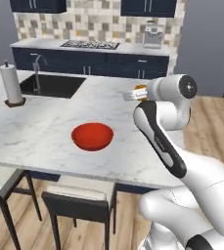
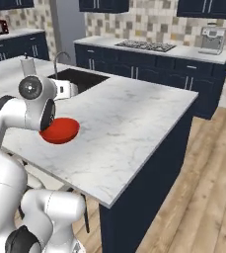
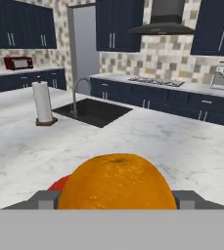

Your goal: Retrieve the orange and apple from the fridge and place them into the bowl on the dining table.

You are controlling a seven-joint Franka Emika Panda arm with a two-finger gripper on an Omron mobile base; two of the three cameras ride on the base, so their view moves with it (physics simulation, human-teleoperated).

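I observe my gripper [image 3: 116,197] clamped on the orange [image 3: 116,182], above the dining table [image 1: 45,132] near the bowl [image 1: 92,136].

**kitchen_lurker:** ok quick headcount around the sink [image 1: 52,85]? I get one red bowl [image 1: 92,136] on the tabletop [image 1: 35,132] in front of it, one paper towel roll [image 1: 11,84] just left of it, one faucet [image 1: 37,66] at its edge.

**simfan22:** same here. Plus one orange [image 3: 116,181] in the gripper, one stovetop [image 1: 90,45] and one coffee machine [image 1: 153,35] on the wall counter behind the sink. Two stools [image 1: 79,205] on the near side, well away from it.
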